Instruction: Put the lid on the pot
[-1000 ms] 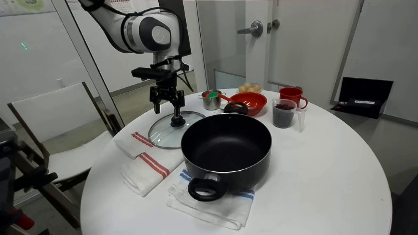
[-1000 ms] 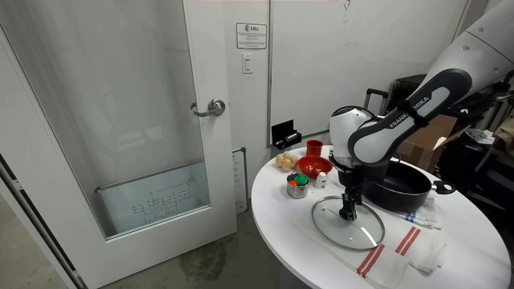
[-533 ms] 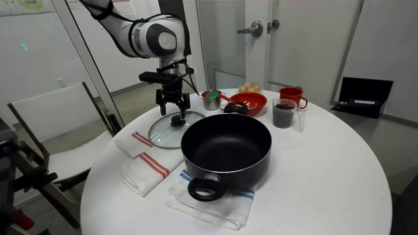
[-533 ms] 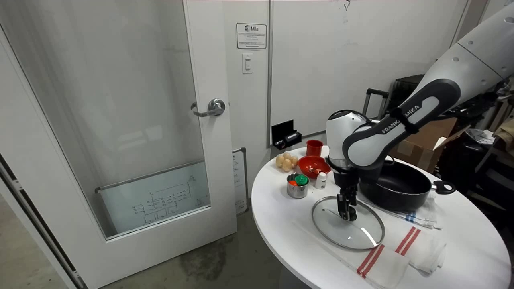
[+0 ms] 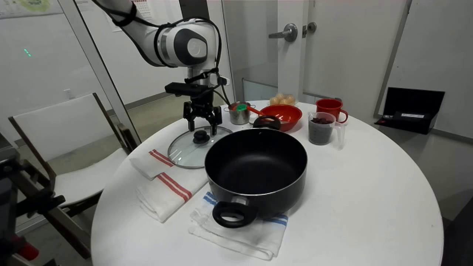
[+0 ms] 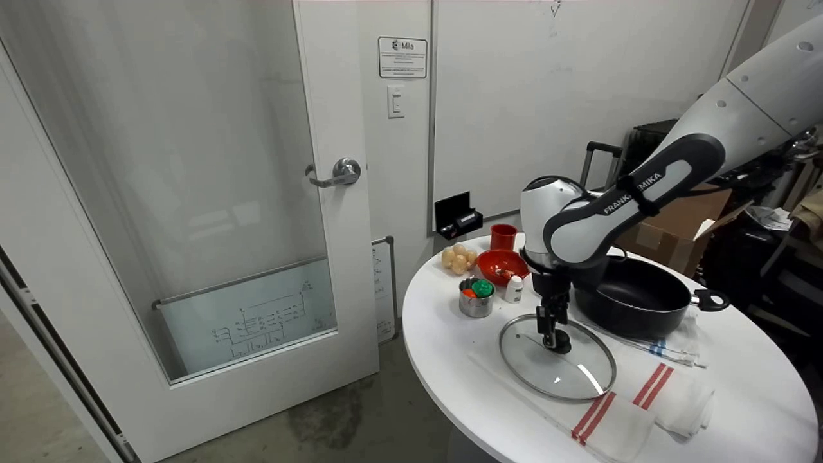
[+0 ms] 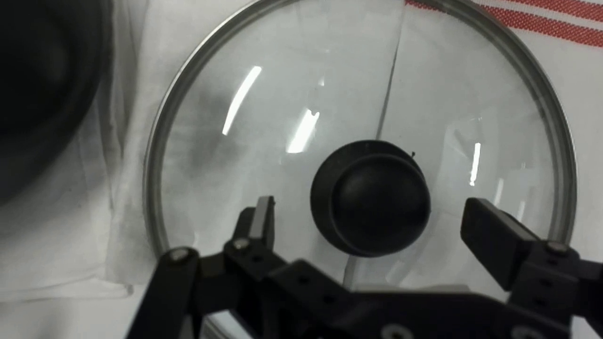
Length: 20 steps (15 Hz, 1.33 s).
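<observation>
The lid is clear glass with a metal rim. It lies flat on the table and a towel, in both exterior views (image 5: 188,153) (image 6: 533,370) and in the wrist view (image 7: 226,165). Its black knob (image 7: 379,205) points up. My gripper (image 5: 202,129) is open over the lid, also in an exterior view (image 6: 550,341). In the wrist view its fingers (image 7: 494,240) stand on either side of the knob, with gaps. The big black pot (image 5: 277,201) stands open and empty beside the lid, also in an exterior view (image 6: 627,321); part shows in the wrist view (image 7: 37,70).
A red-striped towel (image 5: 159,207) lies partly under the lid. A blue-striped towel (image 5: 240,236) lies under the pot. A small metal pot (image 5: 240,116), a red bowl (image 5: 284,112), a measuring cup (image 5: 320,131) and a red mug (image 5: 329,106) stand behind.
My gripper has moved right in an exterior view, slightly left in another. A finger that overlapped the knob now stands to its side. The lid and the pot have not moved.
</observation>
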### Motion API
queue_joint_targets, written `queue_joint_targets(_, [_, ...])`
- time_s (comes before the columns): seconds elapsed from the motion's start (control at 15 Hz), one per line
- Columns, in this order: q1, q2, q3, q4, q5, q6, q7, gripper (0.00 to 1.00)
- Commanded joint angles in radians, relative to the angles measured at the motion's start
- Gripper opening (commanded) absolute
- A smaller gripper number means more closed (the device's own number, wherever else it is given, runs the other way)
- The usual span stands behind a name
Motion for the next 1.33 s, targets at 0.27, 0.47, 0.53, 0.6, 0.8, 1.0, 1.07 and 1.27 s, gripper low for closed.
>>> queue_joint_targets(0.27, [-0.007, 0.047, 0.002, 0.077, -0.001, -0.060, -0.025, 1.00])
queue_joint_targets(0.47, [-0.006, 0.055, 0.003, 0.086, -0.001, -0.067, -0.027, 0.75])
queue_joint_targets(0.53, [-0.006, 0.056, 0.004, 0.089, -0.001, -0.069, -0.029, 0.72])
queue_joint_targets(0.6, [-0.006, 0.057, 0.004, 0.091, -0.001, -0.069, -0.029, 0.67])
queue_joint_targets(0.8, [-0.005, 0.060, 0.005, 0.098, -0.001, -0.071, -0.031, 0.42])
queue_joint_targets(1.0, [-0.002, 0.055, 0.007, 0.104, -0.001, -0.086, -0.030, 0.27])
queue_joint_targets(1.07, [-0.004, 0.054, 0.009, 0.103, 0.000, -0.088, -0.031, 0.26])
queue_joint_targets(1.27, [-0.005, 0.019, 0.011, 0.066, -0.002, -0.095, -0.038, 0.26])
